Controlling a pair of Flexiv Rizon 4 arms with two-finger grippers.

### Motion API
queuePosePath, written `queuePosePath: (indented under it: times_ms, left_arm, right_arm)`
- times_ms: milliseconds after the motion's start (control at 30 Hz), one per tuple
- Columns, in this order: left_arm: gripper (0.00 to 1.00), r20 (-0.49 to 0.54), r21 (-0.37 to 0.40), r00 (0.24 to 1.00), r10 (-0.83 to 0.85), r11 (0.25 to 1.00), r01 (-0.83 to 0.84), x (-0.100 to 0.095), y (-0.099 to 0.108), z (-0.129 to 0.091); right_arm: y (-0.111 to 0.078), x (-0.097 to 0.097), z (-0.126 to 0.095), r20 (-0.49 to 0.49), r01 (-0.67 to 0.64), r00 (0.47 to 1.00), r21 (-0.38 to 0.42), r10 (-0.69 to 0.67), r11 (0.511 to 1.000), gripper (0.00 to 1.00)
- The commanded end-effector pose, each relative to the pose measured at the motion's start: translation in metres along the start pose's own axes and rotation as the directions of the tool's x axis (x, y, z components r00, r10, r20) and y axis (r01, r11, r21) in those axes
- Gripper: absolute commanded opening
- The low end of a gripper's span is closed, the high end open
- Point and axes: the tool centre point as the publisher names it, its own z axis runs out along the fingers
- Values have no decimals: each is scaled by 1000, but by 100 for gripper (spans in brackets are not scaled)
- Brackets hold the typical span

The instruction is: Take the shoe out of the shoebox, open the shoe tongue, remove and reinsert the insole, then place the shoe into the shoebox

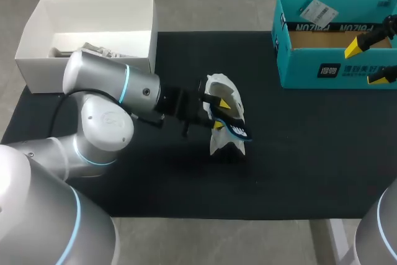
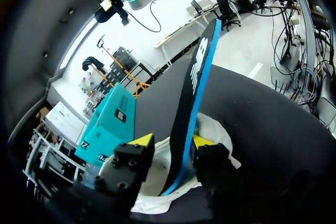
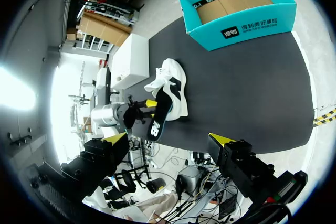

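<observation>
Step in hand: the insole stage. The shoe is out of the box, lying on the black mat near the middle of the table.
Left gripper: pinching the insole between its yellow tips, right at the shoe's opening.
Insole: black with a blue edge. It stands up out of the fingers, its lower end down against the white shoe.
Out or in: my read is mid-removal or mid-reinsertion, and this one moment does not say which.
Right gripper: spread wide and empty, hovering over the teal shoebox, well apart from the shoe.
Shoebox: open at the far right corner, nothing in it yet.
Next move calls for: lining the insole's end up with the shoe's opening. Nothing braces the shoe, so it could slide.
</observation>
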Motion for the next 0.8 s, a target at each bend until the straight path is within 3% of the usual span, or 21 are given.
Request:
queuePosePath:
  times_ms: [33,167,233,800]
  left_arm:
    - [35,5,13,1000,12,1000,-13,4,-8,-10]
    - [31,-8,12,1000,15,1000,-15,6,-6,-6]
    - [0,-17,16,1000,11,1000,-10,8,-5,-3]
    - [0,8,-57,1000,-1,998,2,10,12,3]
  right_arm:
    - [0,0,1,2,-2,1000,-1,2,1000,100]
    - [0,0,1,2,-2,1000,-1,2,1000,100]
    - [0,0,1,2,-2,1000,-1,2,1000,100]
    - [0,0,1,2,-2,1000,-1,2,1000,100]
